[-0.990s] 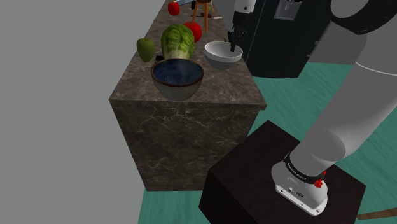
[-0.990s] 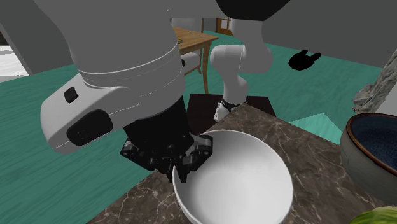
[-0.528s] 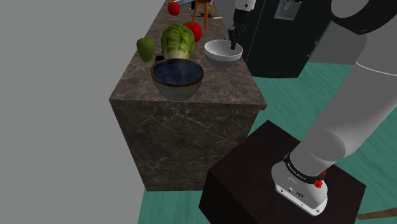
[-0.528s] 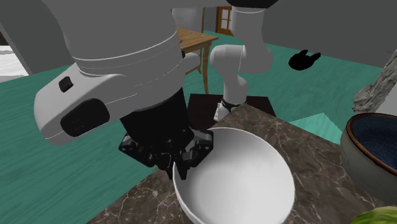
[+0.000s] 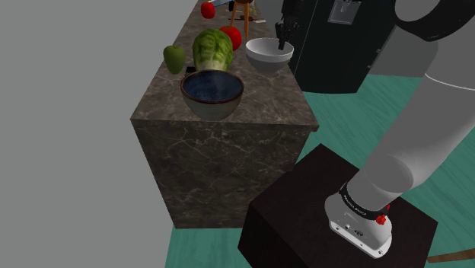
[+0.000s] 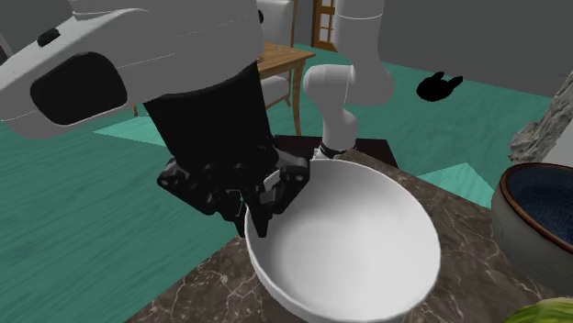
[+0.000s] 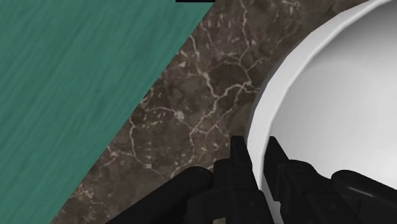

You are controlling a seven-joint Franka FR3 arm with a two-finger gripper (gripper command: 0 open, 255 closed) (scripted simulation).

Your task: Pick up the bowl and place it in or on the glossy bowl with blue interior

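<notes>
**Surface and room.** A long bench (image 5: 285,106) with a dark brown, white-veined marble top stands on a teal floor (image 5: 396,84), with a grey wall (image 5: 76,114) on the shoulder view's left. The arm's dark box stand (image 5: 304,198) sits off the bench's near end. On the bench, the glossy bowl with blue interior (image 5: 212,93) is nearest that end. Behind it lie a green leafy head (image 5: 212,49), a green apple (image 5: 173,59) and a red fruit (image 5: 232,36). In the second exterior view a wooden table (image 6: 280,60) stands on the floor beyond the arm.

**Fingers.** The black fingers (image 7: 238,159) are drawn close together and pinch the rim of the white bowl (image 7: 331,108), one inside the wall and one outside. The white bowl (image 5: 268,52) hangs from them near the bench edge on the shoulder view's right, beyond the glossy bowl and well apart from it. In the second exterior view it tilts (image 6: 349,248) and appears raised off the marble, with the glossy bowl (image 6: 542,206) at the right edge.
</notes>
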